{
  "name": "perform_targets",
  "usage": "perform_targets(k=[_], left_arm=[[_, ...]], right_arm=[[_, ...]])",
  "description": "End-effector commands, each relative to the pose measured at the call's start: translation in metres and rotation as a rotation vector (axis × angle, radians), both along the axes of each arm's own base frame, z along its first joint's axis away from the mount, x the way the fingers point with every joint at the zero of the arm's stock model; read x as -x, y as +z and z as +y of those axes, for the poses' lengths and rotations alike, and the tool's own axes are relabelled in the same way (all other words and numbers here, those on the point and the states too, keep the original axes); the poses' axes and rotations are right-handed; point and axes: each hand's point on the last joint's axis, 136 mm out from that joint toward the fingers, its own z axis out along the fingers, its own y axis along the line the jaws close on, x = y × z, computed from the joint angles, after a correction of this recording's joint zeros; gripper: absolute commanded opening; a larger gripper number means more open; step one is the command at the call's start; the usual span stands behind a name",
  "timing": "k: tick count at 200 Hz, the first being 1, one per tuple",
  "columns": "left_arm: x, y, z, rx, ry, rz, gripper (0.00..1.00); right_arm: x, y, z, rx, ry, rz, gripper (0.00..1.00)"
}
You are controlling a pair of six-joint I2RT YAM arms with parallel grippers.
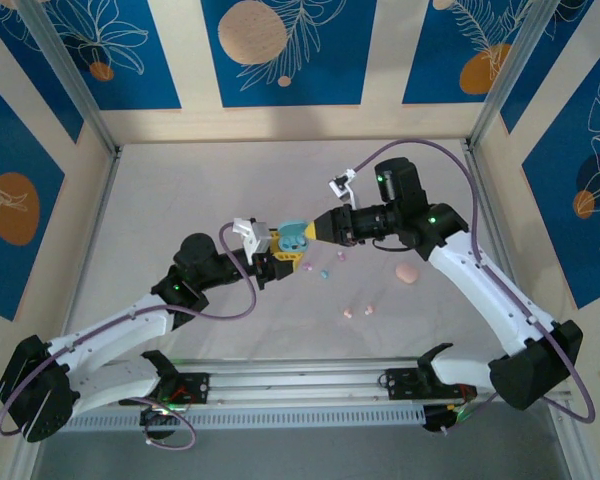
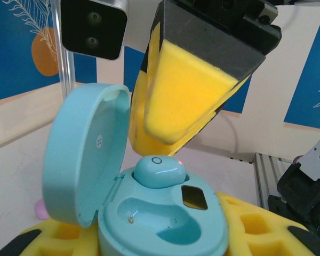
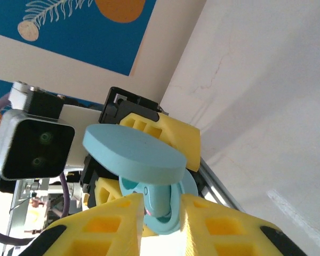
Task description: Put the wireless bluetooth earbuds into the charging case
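Mid-table, between the two arms: the left gripper (image 1: 286, 250) is clamped on the charging case (image 2: 165, 229). Its yellow pads press both flanks of the base, and the lid (image 2: 82, 154) stands swung up and open. One light blue earbud (image 2: 159, 172) is seated in the far slot, ring mark facing up. The right gripper (image 3: 162, 205) points in from the opposite side with its tips right over that bud. Its jaws are narrowly parted, one finger on each side, the bud low in the gap. Contact between tips and bud: cannot tell. On the table (image 1: 180, 200) just past the case lie small loose buds (image 1: 323, 272). Two pink buds (image 1: 348, 312) lie nearer the bases. A pink case (image 1: 407, 273) sits beside the right forearm.
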Motion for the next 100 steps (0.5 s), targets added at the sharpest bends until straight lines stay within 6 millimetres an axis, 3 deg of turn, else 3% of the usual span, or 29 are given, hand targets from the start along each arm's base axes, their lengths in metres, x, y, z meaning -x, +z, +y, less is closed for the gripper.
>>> perform_targets(k=[1,16,30,59,100], left_arm=[[0.005,0.018,0.002,0.033,0.003,-0.073,0.33],[0.005,0.020,0.003,0.035,0.009,-0.077,0.33],[0.005,0.020,0.005,0.035,0.021,-0.081,0.33],[0.006,0.025,0.012,0.037,0.047,-0.096,0.32],[0.009,0.033,0.022,0.041,0.080,-0.120,0.32]], right_arm=[[0.000,0.011,-0.016,-0.009,-0.056,-0.047,0.26],[-0.008,0.005,-0.025,0.015,-0.116,-0.053,0.27],[-0.021,-0.012,-0.039,0.086,-0.213,-0.044,0.29],[-0.048,-0.085,-0.072,0.324,-0.382,0.090,0.30],[-0.054,-0.172,-0.065,0.535,-0.284,0.253,0.33]])
